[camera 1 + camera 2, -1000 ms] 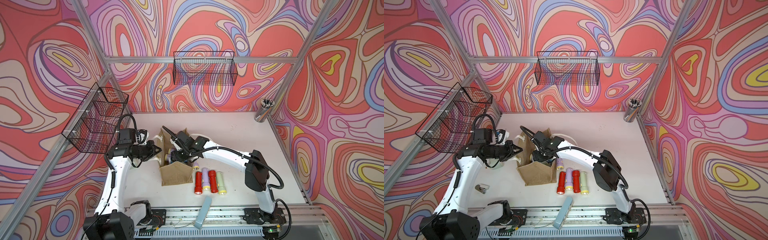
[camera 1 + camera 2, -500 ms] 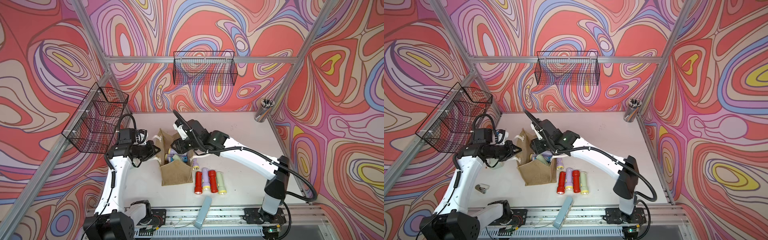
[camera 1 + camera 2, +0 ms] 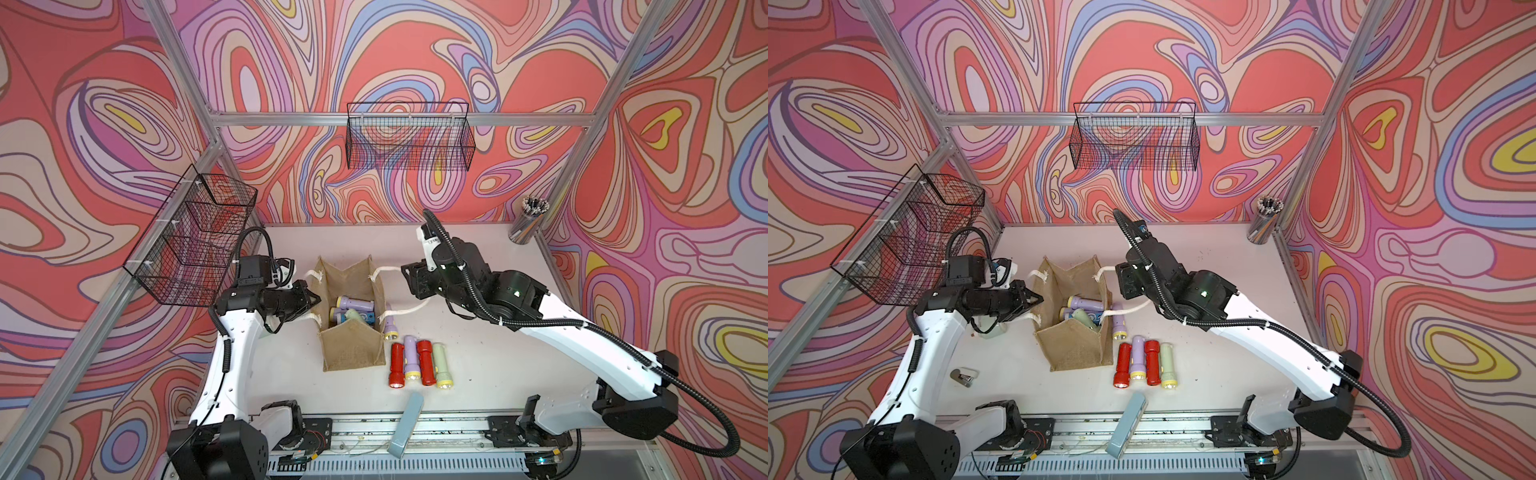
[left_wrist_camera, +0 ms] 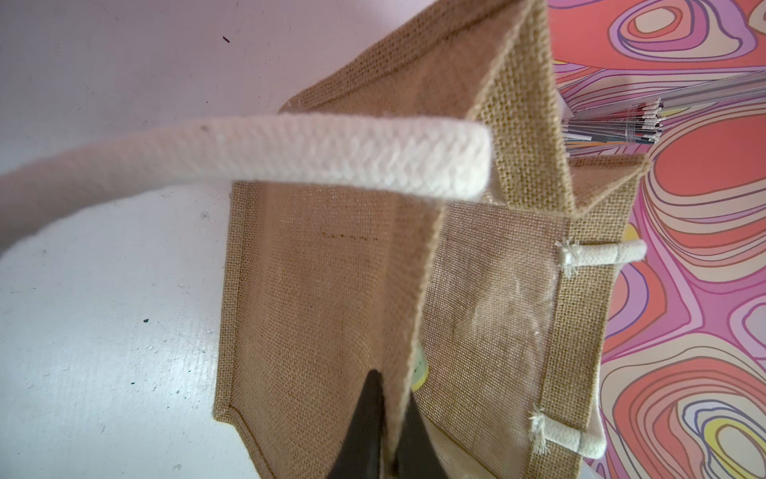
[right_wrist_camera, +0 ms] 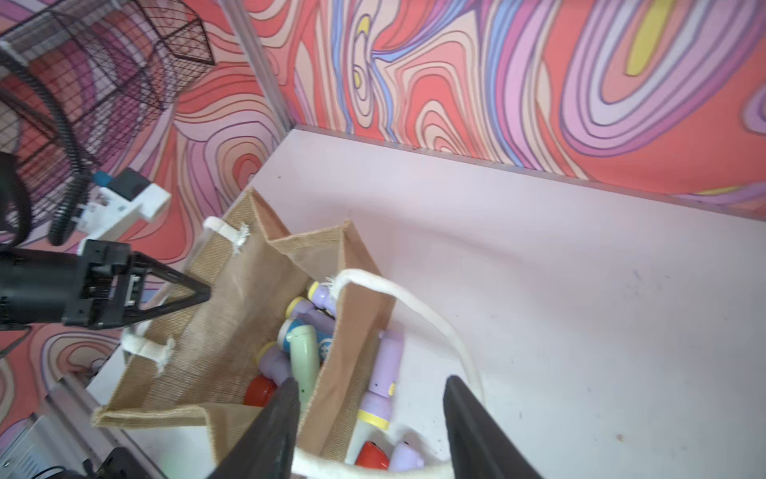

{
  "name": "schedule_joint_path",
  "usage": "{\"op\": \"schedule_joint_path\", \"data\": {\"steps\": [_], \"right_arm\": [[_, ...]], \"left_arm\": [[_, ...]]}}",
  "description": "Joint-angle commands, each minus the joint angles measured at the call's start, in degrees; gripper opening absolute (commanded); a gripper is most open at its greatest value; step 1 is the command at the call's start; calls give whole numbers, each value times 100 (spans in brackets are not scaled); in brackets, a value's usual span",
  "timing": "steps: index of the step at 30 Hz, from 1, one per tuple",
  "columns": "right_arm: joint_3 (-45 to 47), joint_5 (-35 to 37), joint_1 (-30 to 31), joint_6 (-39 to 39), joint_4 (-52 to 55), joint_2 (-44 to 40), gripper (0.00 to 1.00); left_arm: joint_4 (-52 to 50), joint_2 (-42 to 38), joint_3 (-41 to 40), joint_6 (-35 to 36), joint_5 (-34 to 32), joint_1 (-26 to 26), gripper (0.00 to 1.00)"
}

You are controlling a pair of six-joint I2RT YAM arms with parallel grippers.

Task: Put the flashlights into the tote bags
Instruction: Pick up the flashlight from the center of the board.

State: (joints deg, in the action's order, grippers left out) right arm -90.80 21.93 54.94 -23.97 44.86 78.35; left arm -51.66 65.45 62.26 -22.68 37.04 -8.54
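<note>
— Psychedelic walls [image 3: 415, 50], white bench [image 3: 490, 345]: where's the tote bag [image 3: 353, 351]?
— Left of mid-bench. The left claw [image 3: 314, 299] pinches its wall, and the right claw [image 5: 372, 382] is spread, empty. Flashlights [image 3: 353, 308] lie inside, five beside it.

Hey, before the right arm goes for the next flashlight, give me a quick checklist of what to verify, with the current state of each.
1. Left gripper pinching the tote bag wall, mouth open: ok.
2. Right gripper open and empty: ok.
3. Room in the bag above the flashlights inside: ok.
4. Row of four flashlights lying free on the table: ok.
5. Lilac flashlight beside the bag clear of the rope handle: not ok, the handle crosses it.
</note>
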Motion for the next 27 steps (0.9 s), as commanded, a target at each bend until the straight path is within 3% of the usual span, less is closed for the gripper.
{"op": "schedule_joint_path", "data": {"steps": [1,6,12,18,27], "right_arm": [[287,643,-99,-544,580,-406,58],[655,649,-324,-1341,1456,-648,57],[1534,-60,-640,-2140,2175,-734,53],[2545,-1174,-946,-2240,1683,-774,54],[3448,-2381,-1050,-2225,564,-92,54]], "left_arm": [[-237,72,170,106,-32,-15,10],[-264,56,173,108,-12,-12,10],[-316,34,181,149,-74,-16,10],[-283,74,173,164,15,-16,10],[-296,66,89,185,7,-17,11]]}}
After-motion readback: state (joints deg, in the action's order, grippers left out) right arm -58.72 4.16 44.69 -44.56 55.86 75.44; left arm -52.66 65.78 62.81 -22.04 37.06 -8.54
